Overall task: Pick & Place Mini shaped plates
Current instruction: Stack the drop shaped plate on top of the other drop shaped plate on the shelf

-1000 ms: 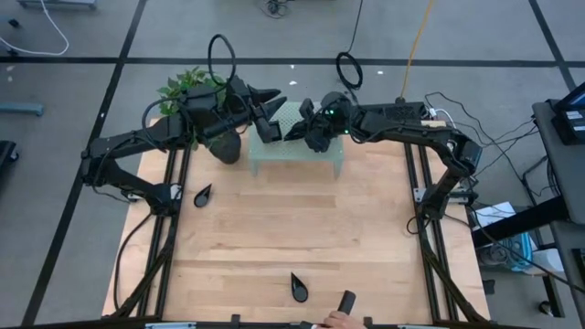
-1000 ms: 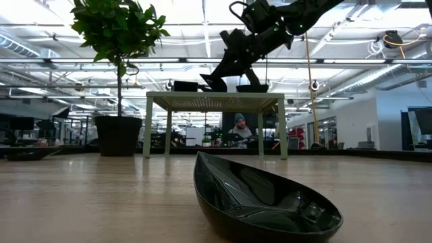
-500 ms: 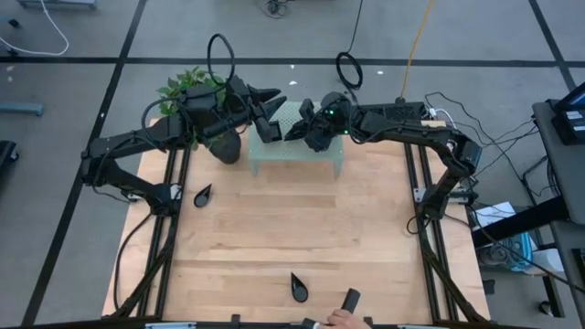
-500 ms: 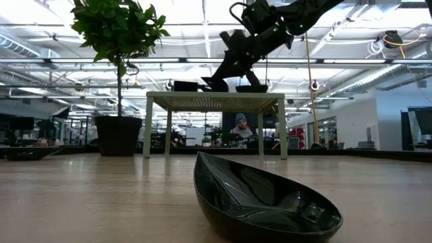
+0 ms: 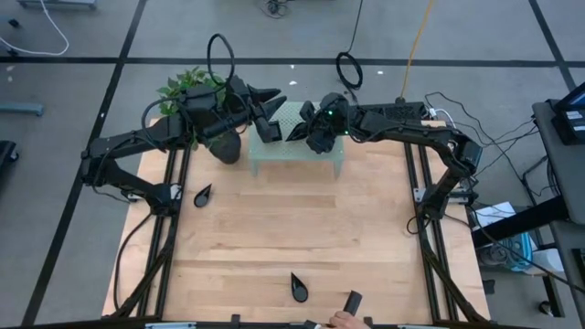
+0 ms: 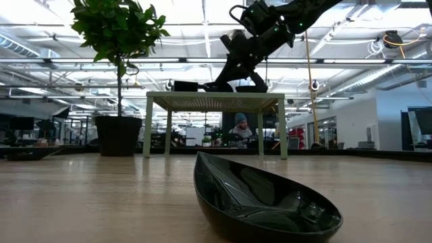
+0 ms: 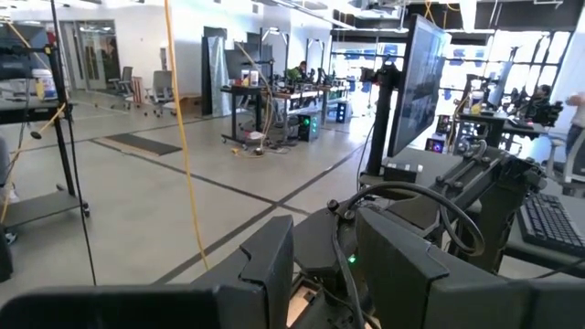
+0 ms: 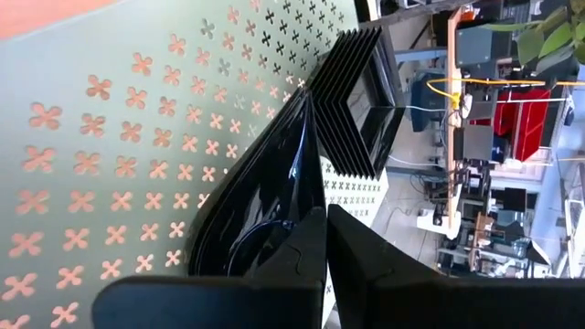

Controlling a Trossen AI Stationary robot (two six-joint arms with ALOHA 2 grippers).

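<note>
Pale green perforated metal stand (image 5: pixel 297 155), cut through with small clover-shaped holes, sits at the far edge of the light wooden table (image 5: pixel 292 228). On its top lies a stack of glossy black flat square plates (image 8: pixel 352 100) with glossy black teardrop plates (image 8: pixel 260 206) just beside it. Right gripper (image 5: pixel 300 131) is down over the stand, its fingers (image 8: pixel 302 251) pressed fully together at the rim of the teardrop plates; whether one is pinched between them cannot be told. Left gripper (image 5: pixel 271 95) hangs above the stand's far left corner, fingers (image 7: pixel 270 265) partly apart with nothing between them. Dark plant pot (image 5: pixel 226 146) with a green leafy plant stands just left of the stand. One black teardrop plate (image 5: pixel 202 195) lies at the table's left side; another black teardrop plate (image 5: pixel 298 286) lies at the near edge, filling the low view. A person's hand (image 5: pixel 340 319) shows at the near edge. No legible writing or brand marks are visible.
</note>
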